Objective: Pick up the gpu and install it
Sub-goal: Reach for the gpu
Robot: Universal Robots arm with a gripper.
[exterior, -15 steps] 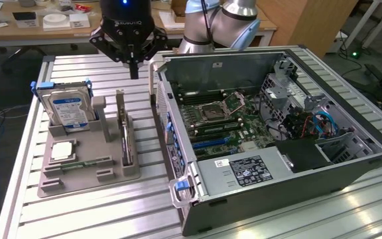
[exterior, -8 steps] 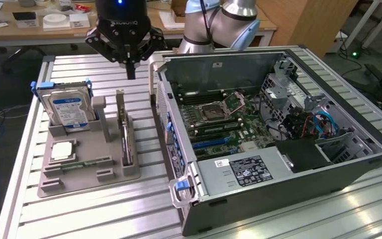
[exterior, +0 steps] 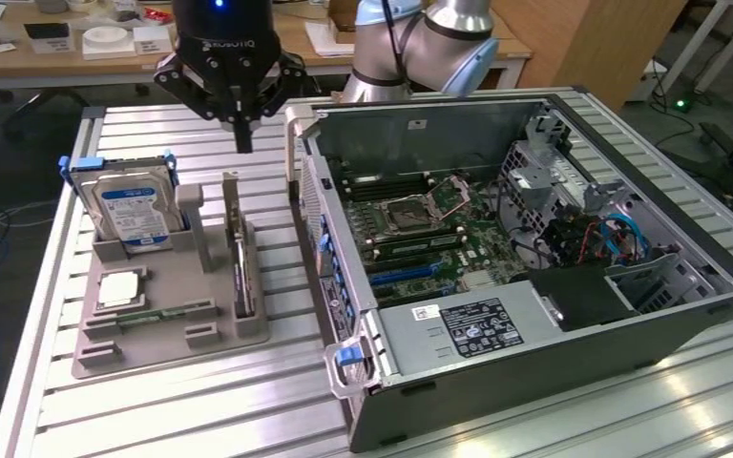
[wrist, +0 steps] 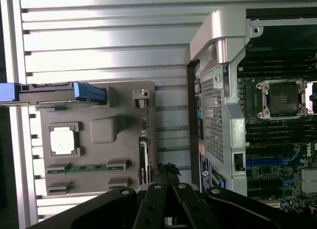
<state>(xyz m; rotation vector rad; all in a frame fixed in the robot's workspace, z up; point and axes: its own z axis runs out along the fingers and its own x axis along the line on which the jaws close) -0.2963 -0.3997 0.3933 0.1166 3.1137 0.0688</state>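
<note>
The gpu [exterior: 240, 262] stands on its long edge in a slot of the grey holder tray [exterior: 150, 339], a slim dark card with a greyish metal bracket at its far end. My gripper [exterior: 243, 141] hangs above and just to the right of the gpu, fingers shut together with nothing between them. In the wrist view the gpu [wrist: 143, 150] appears edge-on as a thin line, and my gripper [wrist: 167, 170] sits just beside it, apart from it. The open computer case [exterior: 672, 315] lies to the exterior view's right with its motherboard [exterior: 424, 234] exposed.
The holder tray also carries an upright hard drive [exterior: 131, 212] with a blue-white label, a square processor [exterior: 119, 288] and a narrow green memory stick [exterior: 153, 313]. The case wall [exterior: 301, 167] rises close beside the gpu. A cluttered desk [exterior: 87, 43] stands behind the slatted metal table [exterior: 214, 410].
</note>
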